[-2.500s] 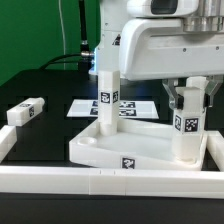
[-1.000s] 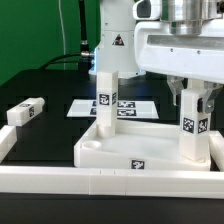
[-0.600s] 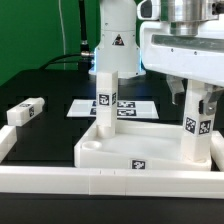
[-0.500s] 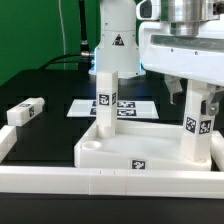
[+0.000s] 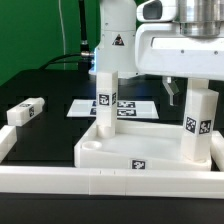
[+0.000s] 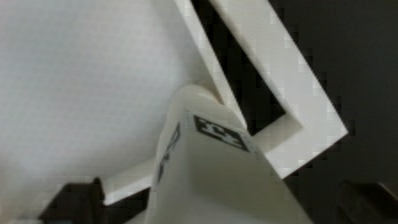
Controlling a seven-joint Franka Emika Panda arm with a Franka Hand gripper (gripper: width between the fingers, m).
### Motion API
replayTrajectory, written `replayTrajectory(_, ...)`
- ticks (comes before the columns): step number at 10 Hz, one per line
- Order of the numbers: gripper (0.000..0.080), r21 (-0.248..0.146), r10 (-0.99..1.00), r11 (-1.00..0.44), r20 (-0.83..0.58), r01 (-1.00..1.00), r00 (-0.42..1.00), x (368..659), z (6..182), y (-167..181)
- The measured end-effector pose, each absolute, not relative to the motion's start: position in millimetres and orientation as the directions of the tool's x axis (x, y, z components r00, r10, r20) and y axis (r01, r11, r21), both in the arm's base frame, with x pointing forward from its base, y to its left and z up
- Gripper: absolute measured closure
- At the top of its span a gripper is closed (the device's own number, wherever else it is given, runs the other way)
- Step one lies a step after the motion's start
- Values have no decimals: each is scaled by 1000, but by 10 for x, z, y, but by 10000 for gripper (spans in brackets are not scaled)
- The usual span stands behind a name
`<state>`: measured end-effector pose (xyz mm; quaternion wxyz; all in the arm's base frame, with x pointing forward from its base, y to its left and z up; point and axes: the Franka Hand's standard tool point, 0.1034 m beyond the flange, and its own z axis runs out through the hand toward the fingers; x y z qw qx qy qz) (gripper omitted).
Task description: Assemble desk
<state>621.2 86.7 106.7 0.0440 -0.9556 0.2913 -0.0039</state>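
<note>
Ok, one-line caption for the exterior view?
Open gripper above one upright leg in the tabletop, two more upright legs at other corners, a loose leg lying at the exterior view's left.

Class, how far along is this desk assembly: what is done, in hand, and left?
Done: the far leg, the near leg and a third behind the near one stand upright in the tabletop. In hand: nothing; the jaws stand open beside the near leg's top. Left: the loose leg lies on the table at the exterior view's left.
</note>
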Motion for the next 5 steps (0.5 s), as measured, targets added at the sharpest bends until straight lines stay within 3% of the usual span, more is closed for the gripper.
replayTrajectory(5,151,-41,-117,-992,24,-116,993,6207,1053,849)
